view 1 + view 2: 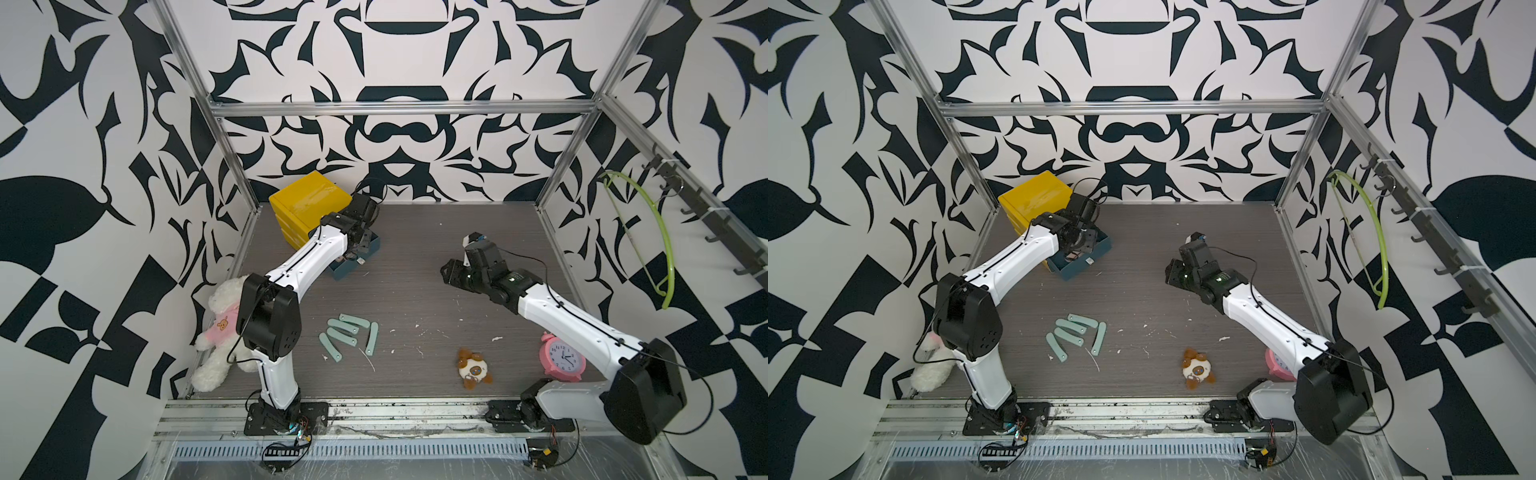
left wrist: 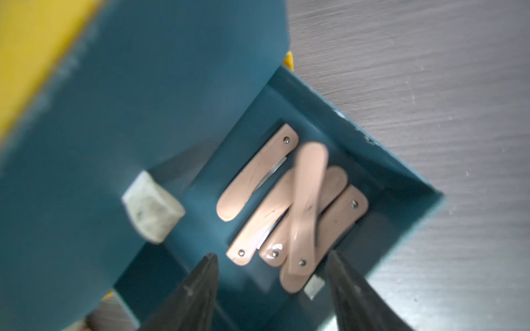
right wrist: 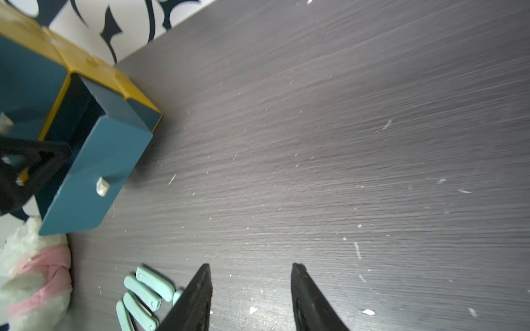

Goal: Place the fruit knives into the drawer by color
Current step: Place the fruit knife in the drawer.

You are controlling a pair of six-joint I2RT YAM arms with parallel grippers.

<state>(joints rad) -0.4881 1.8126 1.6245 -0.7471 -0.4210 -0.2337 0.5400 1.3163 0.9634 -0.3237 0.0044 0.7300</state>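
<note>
Teal drawer pulled out of yellow cabinet. Left wrist view alone shows inside: five peach-pink fruit knives, one blurred, crossing others. Left gripper above drawer, jaws spread, holding nothing. Both top views: five mint knives on table, in front of drawer, toward arm bases. Right gripper right of drawer, jaws apart, empty.

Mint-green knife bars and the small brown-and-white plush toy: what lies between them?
Between the mint-green folded knives and the small brown-and-white plush toy, both top views show only bare dark wood-grain tabletop with a few white flecks.
</note>
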